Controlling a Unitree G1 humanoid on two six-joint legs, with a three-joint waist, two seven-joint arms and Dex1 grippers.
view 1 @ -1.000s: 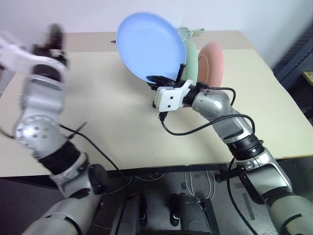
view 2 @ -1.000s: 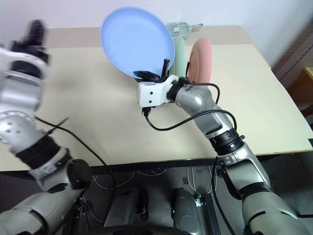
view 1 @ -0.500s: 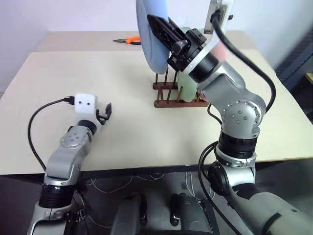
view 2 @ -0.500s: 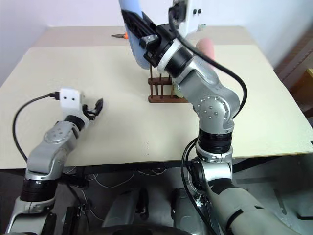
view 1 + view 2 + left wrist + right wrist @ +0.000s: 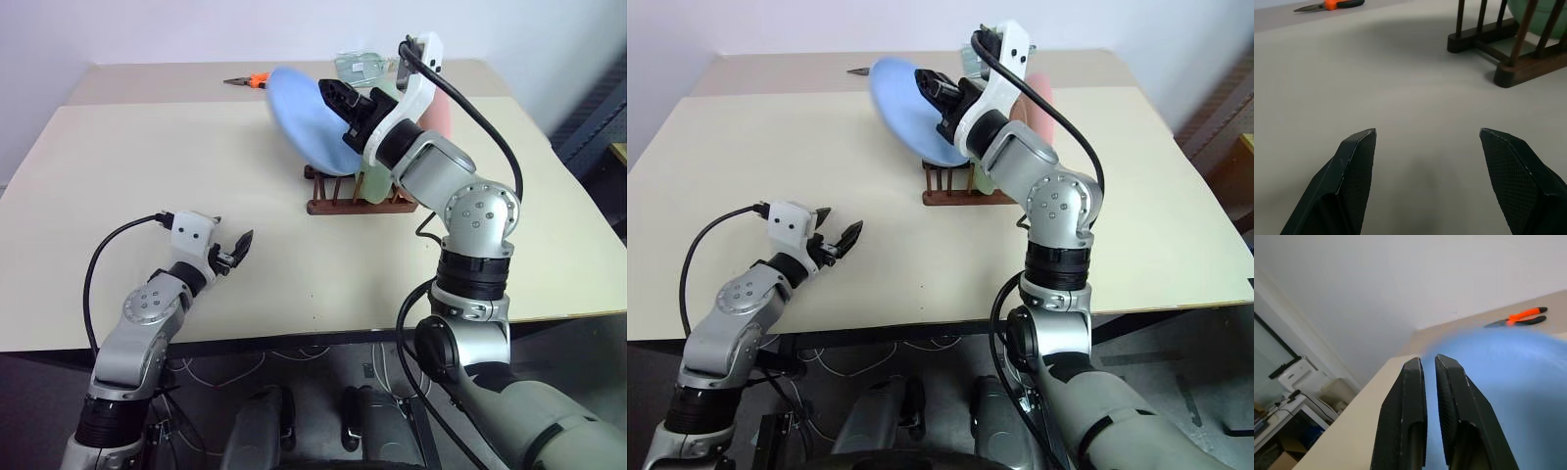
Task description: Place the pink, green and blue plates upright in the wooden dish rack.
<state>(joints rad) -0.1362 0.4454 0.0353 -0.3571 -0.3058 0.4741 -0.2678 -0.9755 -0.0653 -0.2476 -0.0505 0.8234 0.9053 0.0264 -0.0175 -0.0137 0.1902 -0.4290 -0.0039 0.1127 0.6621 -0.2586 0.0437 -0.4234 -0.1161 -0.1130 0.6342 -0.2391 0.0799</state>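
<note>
The beige worktop (image 5: pixel 147 157) carried one wooden dish rack (image 5: pixel 345 201), standing toward its far side, with two base rails and rows of upright pegs. Three plates were present, one of each colour. The blue plate (image 5: pixel 306 117) was the largest thing in play: it was held tilted above the left end of the rack, not yet seated between the pegs, with the right gripper (image 5: pixel 939 90) pinched on its rim, the fingers (image 5: pixel 1413 411) nearly closed with just a thin gap between them where the rim passed. Judging by its thin, even shell and matte sheen, it looked like light, rigid plastic, unlikely to break but smooth enough to pivot or slip in a narrow pinch; the rim was the sensible place to hold it, since the broad face offered nothing to clamp. The green plate (image 5: pixel 374 176) stood upright in the rack, and the pink plate (image 5: pixel 439 110) stood upright beyond it, partly hidden by the right arm; both appeared to be the same sort of ware. The left gripper (image 5: pixel 235 251) hovered low over the bare worktop, well apart from the rack, its fingers (image 5: pixel 1354 166) spread wide and holding nothing. One pair of orange-handled pliers (image 5: pixel 250 82) lay at the far edge, and a clear glass object (image 5: pixel 358 65) sat behind the rack.
</note>
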